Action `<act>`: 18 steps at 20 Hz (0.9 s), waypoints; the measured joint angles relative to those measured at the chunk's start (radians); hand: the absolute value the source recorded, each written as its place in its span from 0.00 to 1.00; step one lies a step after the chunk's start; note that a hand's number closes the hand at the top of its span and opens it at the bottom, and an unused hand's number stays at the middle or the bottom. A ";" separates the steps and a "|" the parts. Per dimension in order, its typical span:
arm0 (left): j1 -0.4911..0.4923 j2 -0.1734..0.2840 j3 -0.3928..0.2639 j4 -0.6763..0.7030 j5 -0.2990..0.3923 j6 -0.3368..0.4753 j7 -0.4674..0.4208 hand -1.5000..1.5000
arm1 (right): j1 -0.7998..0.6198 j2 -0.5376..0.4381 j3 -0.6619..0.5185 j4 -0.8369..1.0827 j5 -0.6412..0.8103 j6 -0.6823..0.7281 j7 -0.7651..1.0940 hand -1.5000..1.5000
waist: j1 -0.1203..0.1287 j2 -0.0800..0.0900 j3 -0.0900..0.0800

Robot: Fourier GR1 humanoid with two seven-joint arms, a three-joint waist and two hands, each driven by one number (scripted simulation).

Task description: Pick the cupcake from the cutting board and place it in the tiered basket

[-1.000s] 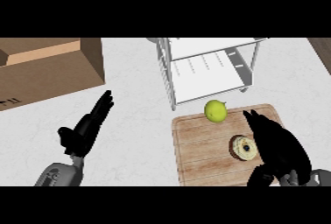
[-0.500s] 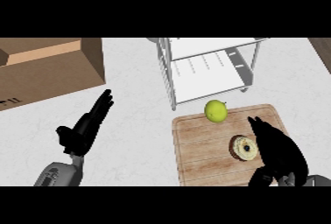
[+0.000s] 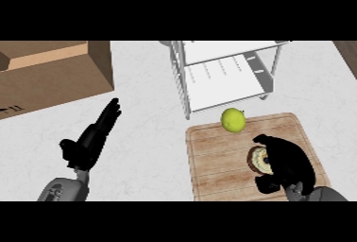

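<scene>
At the far left a cardboard box (image 3: 52, 75) sat on the counter (image 3: 146, 142). Nearer, the left hand (image 3: 89, 139) rested at the left of the view with its fingers straight and pointing away, holding nothing.

Toward the middle, at the far side, stood the tiered basket (image 3: 226, 75), a white wire rack whose shelf showed no cupcake. Just near it lay the cutting board (image 3: 223, 160), and a yellow-green fruit (image 3: 233, 119) sat at the board's far edge, close to the basket's foot.

To the right, on the board, the cupcake (image 3: 260, 159) remained where it was to be picked from, seen from above as a brown ring around a pale middle. The right hand (image 3: 286, 160) lay over its right side and hid part of it, with the fingers bent down around it. Whether they had already closed on the cupcake could not be told.

By this showing the task was at its first step: the hand had reached the cupcake, but the lift, the carry toward the far side and the placing in the basket all remained.
</scene>
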 measured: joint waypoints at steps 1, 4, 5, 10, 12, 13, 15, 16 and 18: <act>-0.002 -0.002 0.003 0.001 -0.003 -0.001 0.003 0.50 | 0.006 0.010 -0.007 0.011 0.022 -0.009 -0.025 1.00 | 0.000 0.000 0.000; -0.004 -0.011 0.008 -0.006 -0.014 -0.005 0.014 0.50 | 0.021 0.035 -0.036 0.019 0.075 -0.018 -0.072 1.00 | 0.000 -0.001 0.000; 0.001 -0.009 0.017 -0.006 -0.012 -0.013 0.012 0.50 | 0.023 0.043 -0.050 0.016 0.086 -0.014 -0.084 1.00 | 0.000 0.000 0.000; 0.024 -0.015 0.035 -0.058 -0.017 -0.037 0.044 0.50 | 0.060 0.090 -0.098 -0.002 0.162 0.020 -0.127 1.00 | 0.000 -0.001 0.000; 0.023 -0.025 0.029 -0.057 -0.027 -0.030 0.040 0.50 | 0.036 0.035 -0.159 0.060 0.129 0.027 -0.247 1.00 | 0.004 0.001 0.001; 0.026 -0.028 0.026 -0.057 -0.030 -0.028 0.039 0.50 | 0.027 -0.011 -0.191 0.086 0.105 0.038 -0.321 1.00 | 0.006 0.003 0.001; 0.021 -0.032 0.022 -0.055 -0.032 -0.031 0.030 0.50 | -0.006 -0.090 -0.249 0.153 0.067 0.060 -0.458 1.00 | 0.018 0.012 0.003; 0.016 -0.035 0.017 -0.056 -0.033 -0.032 0.030 0.50 | -0.022 -0.129 -0.273 0.185 0.053 0.074 -0.520 1.00 | 0.026 0.016 0.005; 0.012 -0.035 0.012 -0.057 -0.033 -0.040 0.030 0.50 | -0.056 -0.197 -0.318 0.262 0.029 0.093 -0.646 1.00 | 0.041 0.024 0.006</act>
